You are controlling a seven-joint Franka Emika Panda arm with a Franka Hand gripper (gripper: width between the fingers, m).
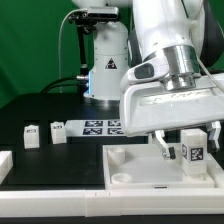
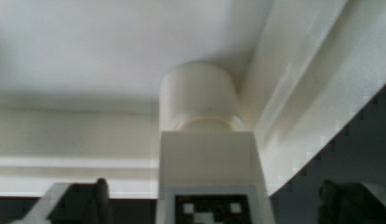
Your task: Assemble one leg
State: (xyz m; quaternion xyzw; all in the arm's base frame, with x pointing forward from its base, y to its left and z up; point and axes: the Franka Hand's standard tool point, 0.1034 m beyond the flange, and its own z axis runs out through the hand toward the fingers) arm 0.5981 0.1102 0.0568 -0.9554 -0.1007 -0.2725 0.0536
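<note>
The leg [image 1: 193,150], a white peg with a black-and-white tag, stands upright over the white tabletop [image 1: 130,168] near its corner at the exterior view's right. My gripper [image 1: 190,143] straddles the leg with its jaws open. In the wrist view the leg [image 2: 211,150] runs between the dark fingers [image 2: 80,200], and a gap shows between that finger and the leg. The leg's rounded far end meets the tabletop [image 2: 101,60] beside its raised rim. I cannot tell whether it sits in a socket.
Two more white legs [image 1: 33,137] [image 1: 58,131] stand on the black table at the exterior view's left, with another white part [image 1: 4,165] at the edge. The marker board [image 1: 100,126] lies behind the tabletop. The arm's base stands at the back.
</note>
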